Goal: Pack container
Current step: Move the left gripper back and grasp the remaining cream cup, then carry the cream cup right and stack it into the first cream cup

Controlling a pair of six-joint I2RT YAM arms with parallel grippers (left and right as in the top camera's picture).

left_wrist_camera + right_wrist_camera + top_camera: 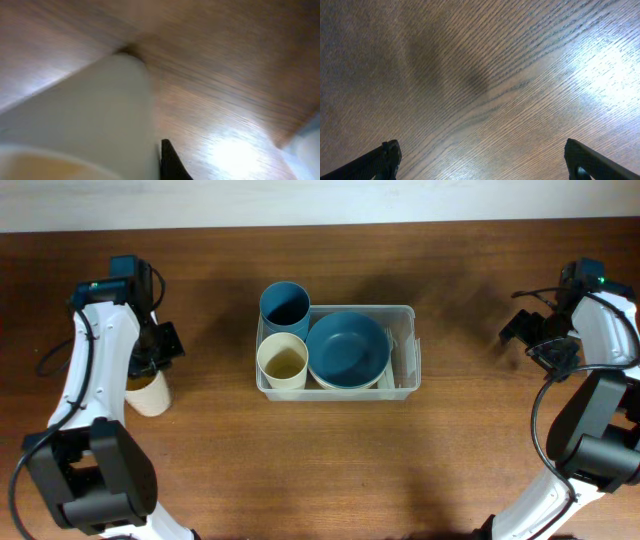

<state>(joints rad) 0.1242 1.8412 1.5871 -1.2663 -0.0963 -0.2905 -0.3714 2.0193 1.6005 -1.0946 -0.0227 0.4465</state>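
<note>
Wooden desk (200, 480), brown, grain running across; two arms at its ends. Item: container (408, 350), clear plastic, rectangular, rounded corners, at desk centre, well apart from both arms. Contents: blue cup (285, 308) at the back left corner, cream cup (282, 362) in front of it, blue bowl (347, 348) filling the middle; narrow free strip along the right wall. Handling, judged: light, thin walls likely to flex under a pinch, smooth and probably slippery; best taken at the rim, or left standing and loaded from above. Further item: loose cup (150, 395), cream, at the left end, under the left claw (150, 365). Left claw: together, apparently clamped on that cup's wall, one finger (172, 162) showing hard against it in the wrist view. Loose cup, judged: light, stiff, smooth; the wall near the rim is the sound hold. Right claw (522, 330): spread wide, holding nothing, over bare wood.
</note>
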